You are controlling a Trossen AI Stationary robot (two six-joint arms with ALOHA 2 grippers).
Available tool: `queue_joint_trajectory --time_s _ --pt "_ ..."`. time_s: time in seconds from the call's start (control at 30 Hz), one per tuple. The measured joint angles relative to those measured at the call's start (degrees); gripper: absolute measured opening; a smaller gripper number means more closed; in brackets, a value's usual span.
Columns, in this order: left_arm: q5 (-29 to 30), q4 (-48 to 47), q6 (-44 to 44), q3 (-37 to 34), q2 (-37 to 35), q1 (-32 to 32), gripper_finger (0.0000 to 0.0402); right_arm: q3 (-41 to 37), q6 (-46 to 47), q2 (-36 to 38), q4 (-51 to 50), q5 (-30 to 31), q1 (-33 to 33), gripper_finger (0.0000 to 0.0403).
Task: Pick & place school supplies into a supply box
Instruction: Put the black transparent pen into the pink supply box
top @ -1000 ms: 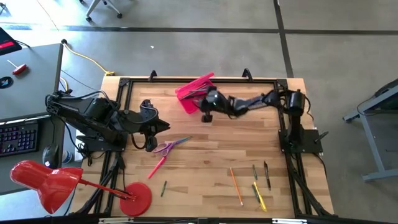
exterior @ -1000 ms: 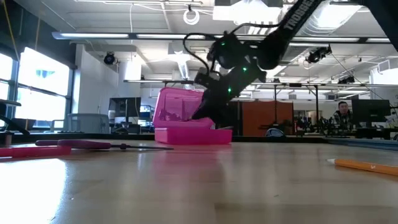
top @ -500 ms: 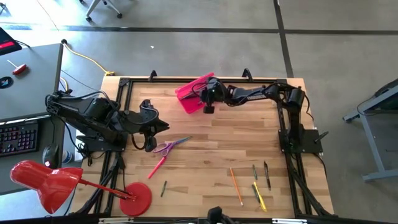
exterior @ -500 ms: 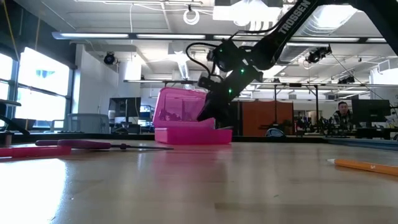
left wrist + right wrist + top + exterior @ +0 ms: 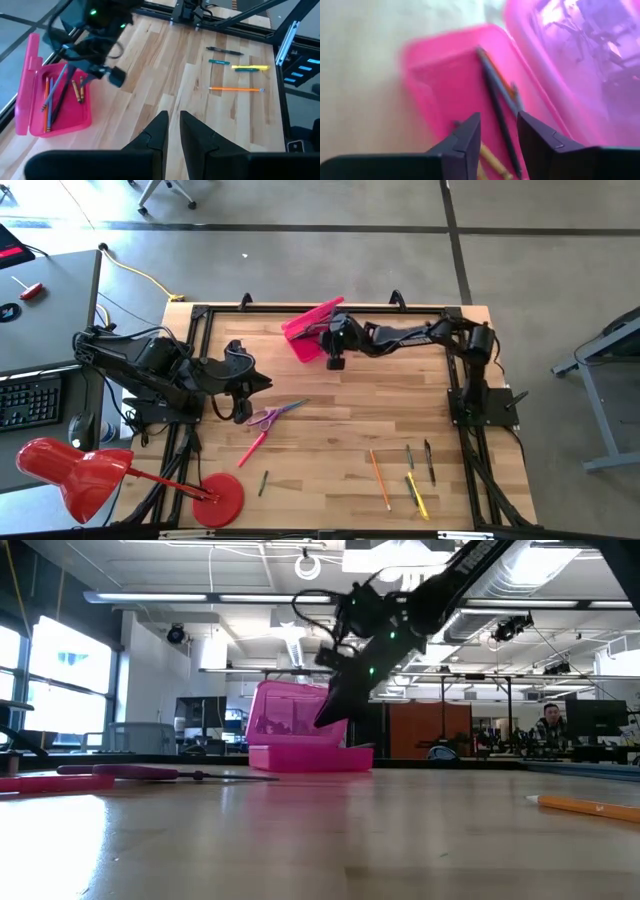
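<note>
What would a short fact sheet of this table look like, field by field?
Box: pink supply box, lid up, at the table's far edge
Inside: several pencils
Right gripper: over the box, open, empty
Left gripper: waiting near the scissors
On table: pink pen, scissors, pens and pencils at right

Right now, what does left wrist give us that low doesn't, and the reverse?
Left wrist only: the supply box interior with several pens and pencils lying inside, plus loose pens farther along the table.

Low only: scissors flat on the table and a person in the room behind.

Both: the pink box and the right gripper above it, jaws apart, nothing between them.
</note>
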State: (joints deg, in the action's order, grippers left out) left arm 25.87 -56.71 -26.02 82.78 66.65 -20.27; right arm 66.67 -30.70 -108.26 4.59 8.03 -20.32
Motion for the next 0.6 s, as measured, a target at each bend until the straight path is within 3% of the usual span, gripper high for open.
queue_joint_trajectory --time_s 0.13,0.23,0.47,0.6 --pt "0.0 0.0 -0.8 0.0 0.0 0.0 0.0081 0.0 4.3 5.0 -6.6 -2.2 5.0 0.0098" --pt "-0.6 -0.2 -1.8 0.0 0.0 0.0 0.0081 0.0 8.6 8.9 -10.1 -7.8 9.3 0.0094" --pt "-1.5 -2.6 -7.4 -2.6 1.6 -0.3 0.0081 0.0 15.6 11.7 -10.4 -17.9 20.2 0.0094" --pt "0.2 -1.9 -11.8 -7.2 1.3 -2.6 0.0081 0.0 15.3 11.6 -15.9 -15.3 27.0 0.0094"
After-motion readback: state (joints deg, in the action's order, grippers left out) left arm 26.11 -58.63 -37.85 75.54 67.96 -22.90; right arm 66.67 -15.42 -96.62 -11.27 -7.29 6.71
